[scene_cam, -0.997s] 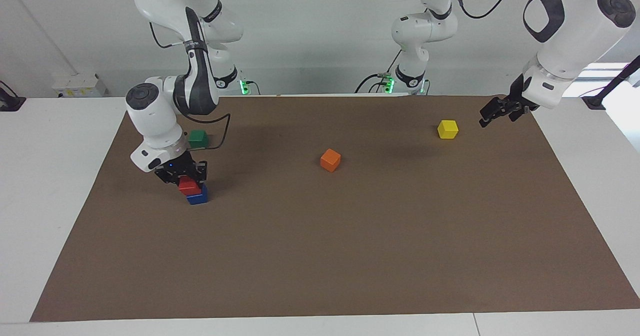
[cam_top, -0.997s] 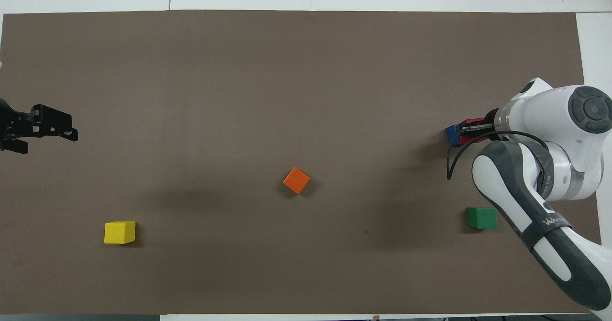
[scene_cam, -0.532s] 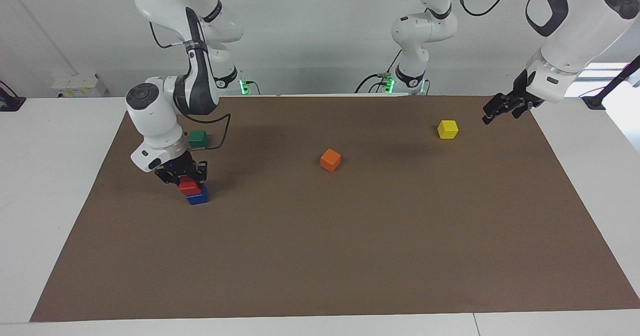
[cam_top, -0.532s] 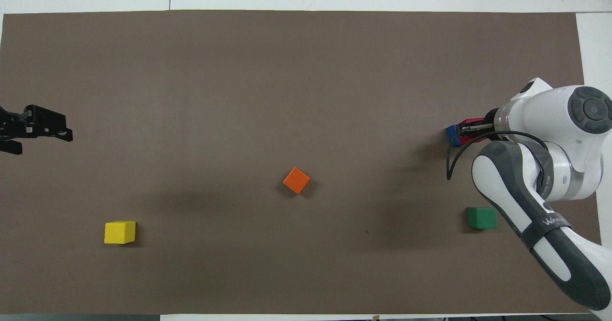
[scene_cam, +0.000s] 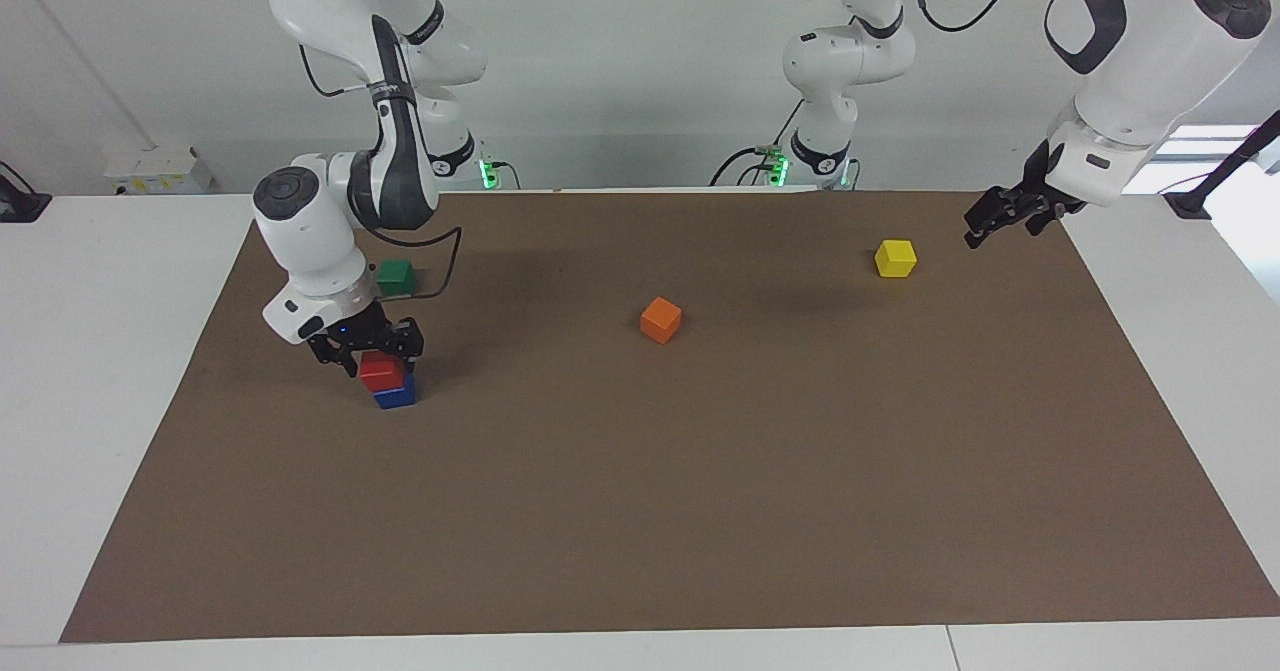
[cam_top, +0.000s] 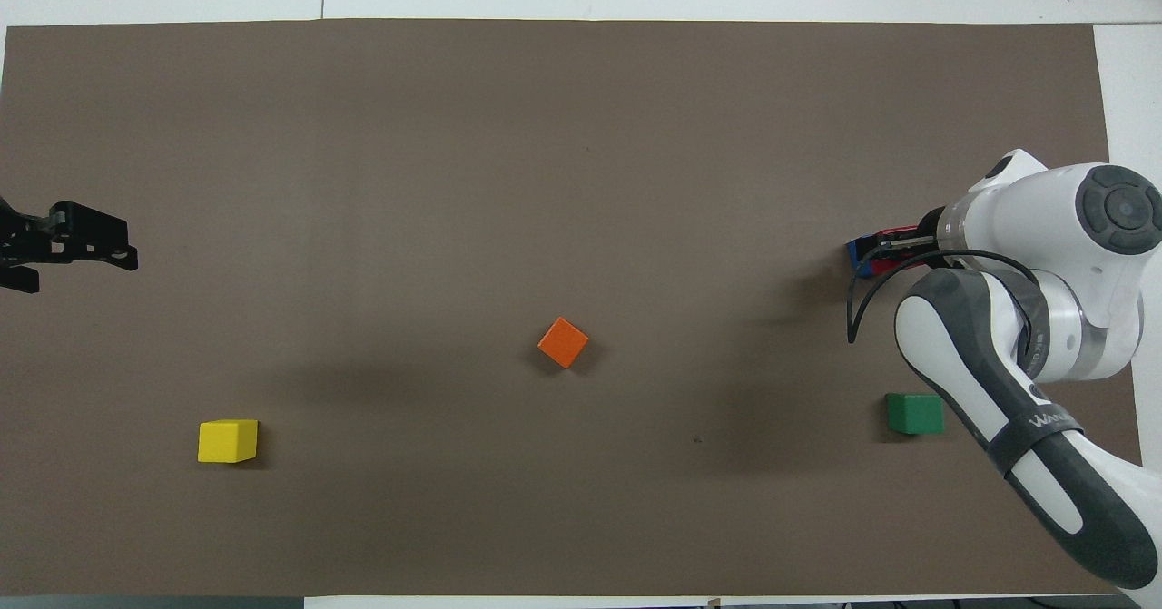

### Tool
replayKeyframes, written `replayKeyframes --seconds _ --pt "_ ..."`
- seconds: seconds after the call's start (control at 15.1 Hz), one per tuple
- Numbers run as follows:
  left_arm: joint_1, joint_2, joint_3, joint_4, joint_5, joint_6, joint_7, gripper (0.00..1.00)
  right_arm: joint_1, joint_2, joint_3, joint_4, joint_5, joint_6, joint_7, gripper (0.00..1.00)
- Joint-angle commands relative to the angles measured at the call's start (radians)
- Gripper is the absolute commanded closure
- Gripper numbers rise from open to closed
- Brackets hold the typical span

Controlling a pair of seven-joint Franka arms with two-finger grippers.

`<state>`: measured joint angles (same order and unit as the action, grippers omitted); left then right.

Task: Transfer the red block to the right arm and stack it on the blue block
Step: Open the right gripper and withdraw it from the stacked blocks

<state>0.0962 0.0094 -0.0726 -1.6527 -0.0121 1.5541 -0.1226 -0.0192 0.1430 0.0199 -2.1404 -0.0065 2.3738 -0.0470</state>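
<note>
Right gripper (scene_cam: pixel 368 354) seemingly parted around red block (scene_cam: pixel 381 371)

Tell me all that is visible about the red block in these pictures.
The red block is a small bright red cube with plain, matte faces. It sits upright on the blue block, shifted a little off it, at the right arm's end of the table. The right gripper is just above it, its fingers spread at the block's upper sides; whether they touch it cannot be told. In the overhead view only a thin red edge shows beside the arm.
</note>
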Motion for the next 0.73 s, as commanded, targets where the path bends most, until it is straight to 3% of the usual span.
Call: replayKeyframes --seconds 0.0,0.07,0.13,0.66 --pt "0.000 -0.012 0.005 0.001 0.023 -0.023 0.003 0.00 -0.010 -0.013 0.009 -0.016 -0.024 0.016 -0.004 0.09" --pt "0.002 -0.016 0.005 -0.004 0.023 -0.023 0.003 0.00 -0.011 -0.011 0.011 -0.009 -0.024 0.002 -0.004 0.01" --pt "0.002 -0.017 0.005 -0.004 0.023 -0.025 0.003 0.00 -0.011 -0.013 0.011 0.005 -0.020 -0.020 -0.004 0.00" --pt "0.002 -0.016 0.005 -0.004 0.023 -0.025 0.003 0.00 -0.005 -0.036 0.015 0.327 0.051 -0.512 -0.004 0.00"
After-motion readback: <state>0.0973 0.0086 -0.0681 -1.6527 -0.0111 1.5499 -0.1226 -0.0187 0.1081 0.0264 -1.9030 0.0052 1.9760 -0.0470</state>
